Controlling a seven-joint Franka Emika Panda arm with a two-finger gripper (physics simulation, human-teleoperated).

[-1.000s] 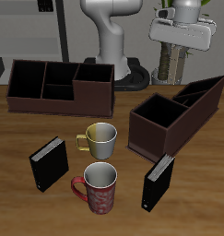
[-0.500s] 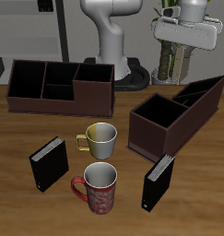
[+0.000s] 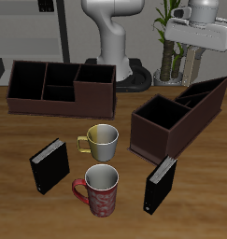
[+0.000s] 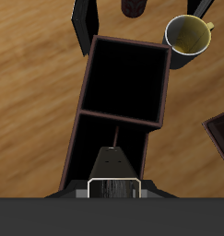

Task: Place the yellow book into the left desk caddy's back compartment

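My gripper hangs high above the far end of the left desk caddy, a long dark brown box with black compartments. In the wrist view the yellow book is a thin greyish slab with a pale edge, held end-on between the jaws. It hangs above the caddy's narrower compartment, next to a large square one. The gripper is shut on the book. In the exterior view I cannot make the book out under the hand.
A second dark brown caddy stands at the back. Two black books stand near the front edge. A cream mug and a red patterned mug sit mid-table. A plant stands behind the left caddy.
My gripper has moved sideways and slightly up with the book, away from the table's middle and toward the left caddy's far end. Nothing on the table has moved.
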